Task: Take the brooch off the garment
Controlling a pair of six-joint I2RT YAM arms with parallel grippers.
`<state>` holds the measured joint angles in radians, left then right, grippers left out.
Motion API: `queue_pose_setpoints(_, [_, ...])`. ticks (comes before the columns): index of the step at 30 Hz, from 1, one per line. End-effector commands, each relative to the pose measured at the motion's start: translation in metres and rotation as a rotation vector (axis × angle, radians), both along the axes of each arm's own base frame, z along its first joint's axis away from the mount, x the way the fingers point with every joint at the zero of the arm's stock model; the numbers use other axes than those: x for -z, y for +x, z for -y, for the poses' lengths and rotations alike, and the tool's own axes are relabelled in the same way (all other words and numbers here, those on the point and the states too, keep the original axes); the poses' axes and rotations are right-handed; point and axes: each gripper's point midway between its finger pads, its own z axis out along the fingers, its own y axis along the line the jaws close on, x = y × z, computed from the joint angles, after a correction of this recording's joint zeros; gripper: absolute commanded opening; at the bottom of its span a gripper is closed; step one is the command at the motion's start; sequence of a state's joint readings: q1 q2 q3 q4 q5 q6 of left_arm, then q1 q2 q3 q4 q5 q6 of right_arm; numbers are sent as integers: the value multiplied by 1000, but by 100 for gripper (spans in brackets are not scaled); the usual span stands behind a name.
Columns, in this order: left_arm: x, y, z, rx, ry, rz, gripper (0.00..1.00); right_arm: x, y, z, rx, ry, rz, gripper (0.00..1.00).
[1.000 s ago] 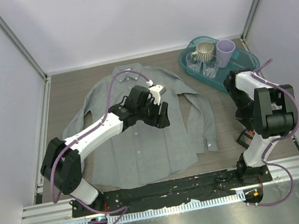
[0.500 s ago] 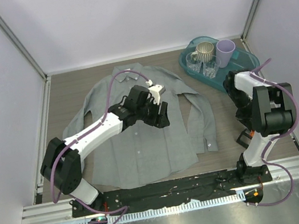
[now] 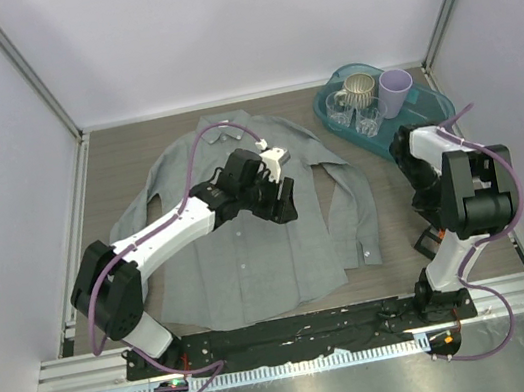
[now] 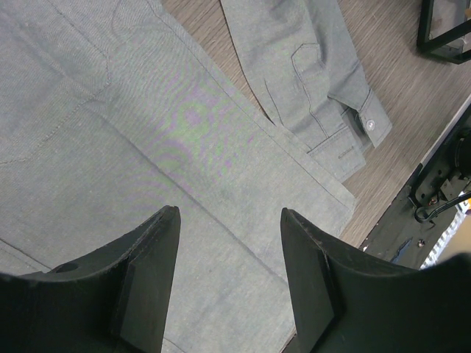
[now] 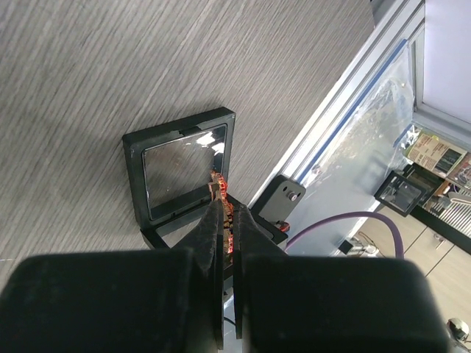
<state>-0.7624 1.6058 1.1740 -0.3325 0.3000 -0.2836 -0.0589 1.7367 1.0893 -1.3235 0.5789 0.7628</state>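
The grey garment (image 3: 243, 260) lies flat on the table, collar toward the back; its front and a cuffed sleeve fill the left wrist view (image 4: 147, 110). My left gripper (image 3: 281, 203) hovers over the shirt's chest, open and empty, its jaws (image 4: 229, 220) wide apart above bare cloth. My right gripper (image 5: 227, 209) is shut on the red-orange brooch (image 5: 221, 193), whose tip sticks out beyond the fingertips, just above a black display case (image 5: 180, 169). In the top view the right gripper is mostly hidden under its own folded arm, and the brooch shows there only as a small orange spot.
The black display case (image 3: 424, 246) sits on the table at the right, near the front rail. A teal tray (image 3: 432, 106) at the back right holds a striped mug (image 3: 358, 90), a purple cup (image 3: 394, 84) and small glasses (image 3: 355, 117).
The right arm has shifted slightly to the left and settled. The left arm has not moved.
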Motion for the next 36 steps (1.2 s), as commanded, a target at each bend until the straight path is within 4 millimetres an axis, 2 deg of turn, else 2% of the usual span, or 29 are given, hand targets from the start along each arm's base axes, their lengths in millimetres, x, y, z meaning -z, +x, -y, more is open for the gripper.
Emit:
queue_pose_setpoints(1, [-18,3,4,9,-58,38,61,-4,-6,1,-3,-20,-24,4])
queue_pose_setpoints(22, [-17,4,3,5,-57,36,61,7,-1,-4,-17,-4,-42,7])
queue_pose_setpoints(36, [-15,5,3,-1,-57,30,61,12,3,-7,-22,1,-41,13])
